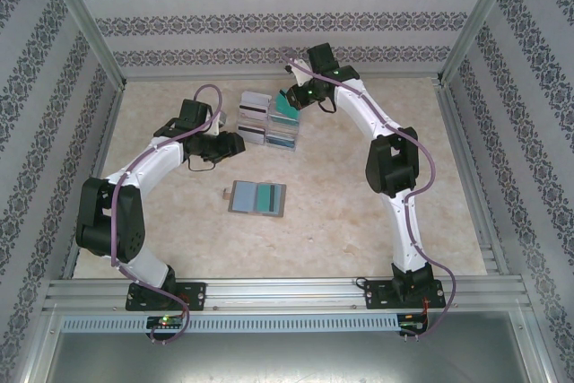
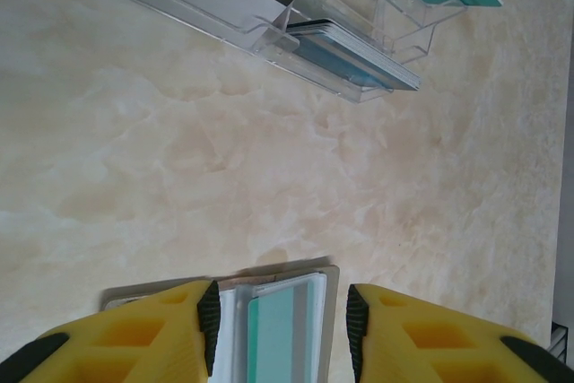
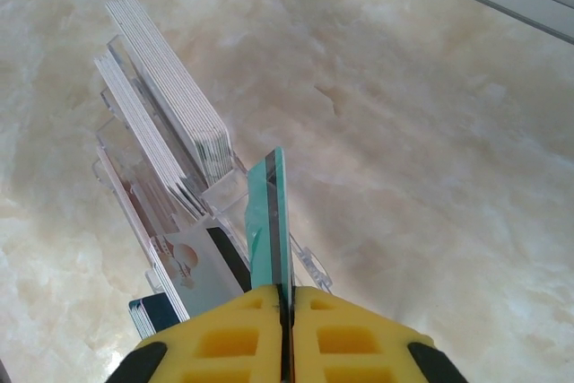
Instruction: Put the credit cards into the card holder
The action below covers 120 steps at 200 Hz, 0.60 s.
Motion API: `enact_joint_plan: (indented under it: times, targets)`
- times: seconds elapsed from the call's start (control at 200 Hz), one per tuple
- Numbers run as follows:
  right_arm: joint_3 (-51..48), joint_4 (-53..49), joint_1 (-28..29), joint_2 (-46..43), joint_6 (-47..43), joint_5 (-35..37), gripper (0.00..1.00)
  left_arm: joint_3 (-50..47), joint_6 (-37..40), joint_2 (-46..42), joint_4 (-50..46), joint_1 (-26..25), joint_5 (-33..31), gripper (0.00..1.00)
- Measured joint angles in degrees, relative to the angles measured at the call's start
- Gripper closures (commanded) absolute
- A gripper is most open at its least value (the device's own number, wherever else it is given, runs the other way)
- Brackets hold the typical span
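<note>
Marble tabletop [image 1: 359,213], right claw [image 3: 287,300] pinching teal card [image 3: 272,221], card holder [image 2: 330,311] cropped

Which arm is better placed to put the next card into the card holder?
The right. The right gripper is shut on a teal card beside the clear tray. The left gripper is open and empty near the card holder.

**Occlusions and crops, all three views**

Left wrist: card holder [image 2: 318,320] runs off the bottom edge, its left part behind a finger of the left gripper [image 2: 282,311], whose spread fingers are also cropped there. Clear tray [image 2: 350,78] is cut by the top edge.

Right wrist: lower end of the teal card [image 3: 276,221] is hidden between the pinched pads of the right gripper [image 3: 285,307]. Dark card stack [image 3: 148,311] is partly behind one finger.

Overhead: card count in the tray [image 1: 269,123] is too small to tell.
</note>
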Motion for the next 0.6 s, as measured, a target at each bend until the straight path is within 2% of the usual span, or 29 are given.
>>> enact_joint_plan:
  times: [0.17, 0.435, 0.6]
  targets:
    - [-1.6, 1.7, 0.0, -0.6, -0.6, -1.0, 0.96, 6.3, 0.0, 2.4, -0.6, 0.0, 0.1, 0.54]
    - [-10.0, 8.4, 0.0, -4.4, -3.4, -2.6, 0.97, 30.3, -2.0, 17.6, -3.5, 0.0, 1.9, 0.54]
    - [-11.2, 10.3, 0.4, -4.8, -6.2, -2.8, 0.98, 47.8, -4.8, 29.7, -7.7, -0.7, 3.1, 0.54]
